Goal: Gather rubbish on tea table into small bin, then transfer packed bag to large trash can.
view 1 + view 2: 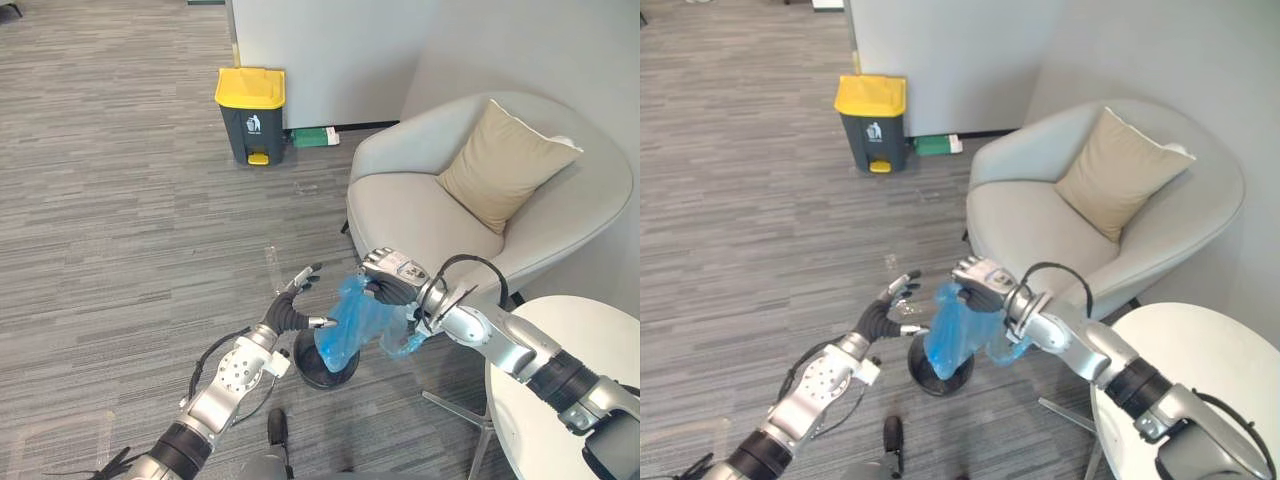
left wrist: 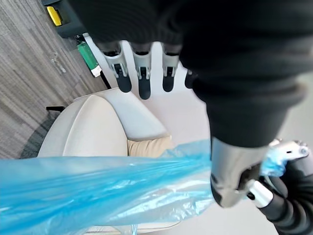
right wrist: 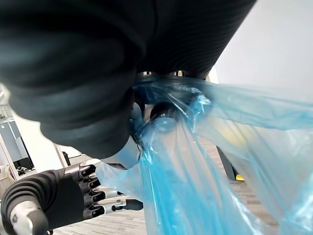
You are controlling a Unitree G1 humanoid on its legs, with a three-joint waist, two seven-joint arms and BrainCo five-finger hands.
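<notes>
Directly above small black bin [image 1: 312, 372], blue bag [image 1: 350, 325] gripped at its top by right hand [image 1: 390, 286], left hand [image 1: 290, 310] beside bin, fingers straight

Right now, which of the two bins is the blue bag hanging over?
The small round black bin on the floor, under the blue bag that the right hand grips. The yellow-lidded trash can stands apart, by the wall.

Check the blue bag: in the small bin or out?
Out: right hand grips the bag by its top; the bottom hangs above the black bin.
</notes>
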